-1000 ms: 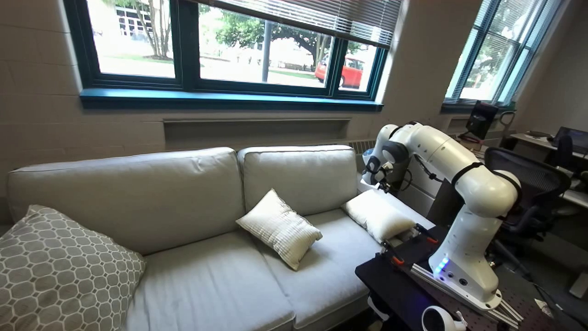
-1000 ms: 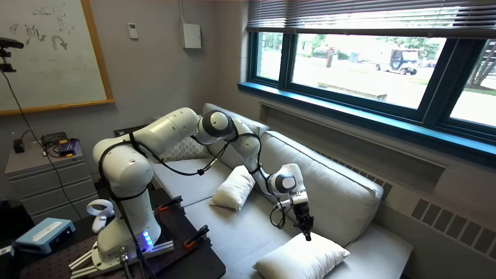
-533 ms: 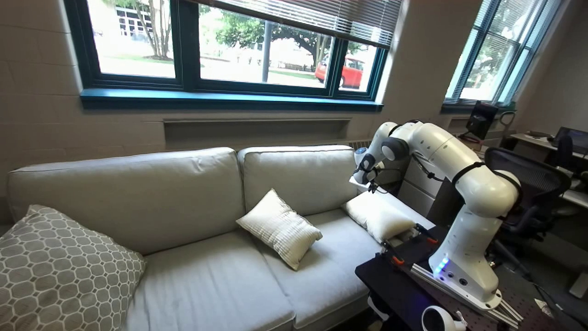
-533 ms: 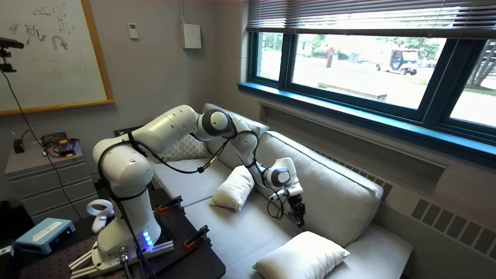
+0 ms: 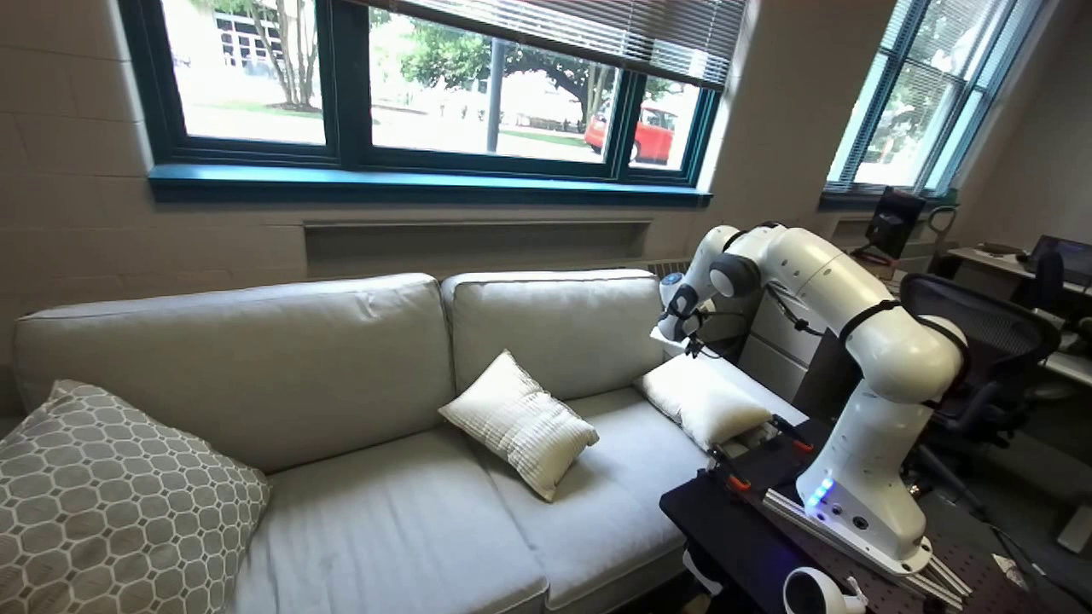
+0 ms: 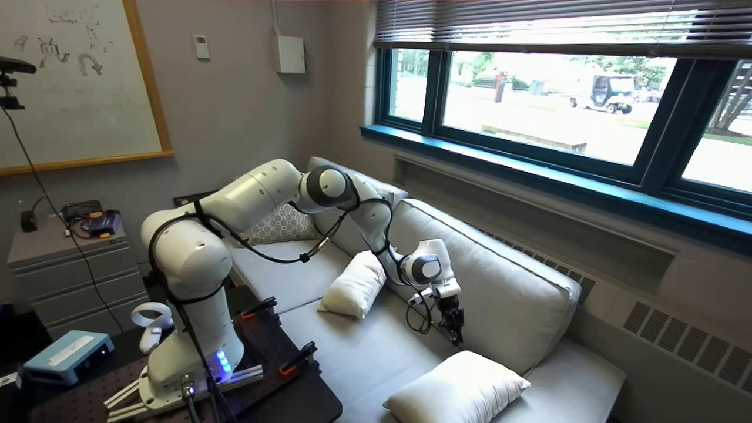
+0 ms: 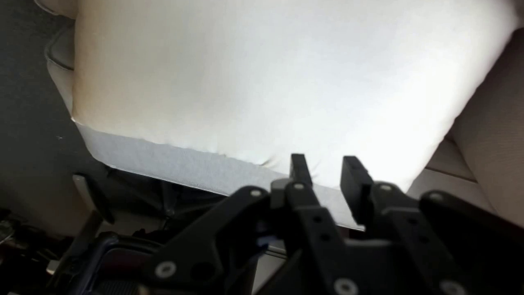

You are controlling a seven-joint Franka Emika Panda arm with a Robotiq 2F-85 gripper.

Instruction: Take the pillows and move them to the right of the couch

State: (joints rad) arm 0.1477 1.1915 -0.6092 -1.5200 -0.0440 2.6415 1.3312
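Blue-framed window (image 5: 351, 111) is above pale couch (image 5: 341, 375) w/ 2 wht pillows (image 5: 520, 424) (image 5: 704, 401).

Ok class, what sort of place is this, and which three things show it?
Probably an office or research lab with a seating corner, judging by the scribbled-on whiteboard, the mesh-backed office chair and the couch.

Panda arm (image 6: 258, 188) is arched up and over, forearm (image 6: 370, 223) sloping toward 4 o'clock in an exterior view, Robotiq gripper (image 7: 324, 164) basically pointing at 6, fingers (image 7: 356, 184) apart.
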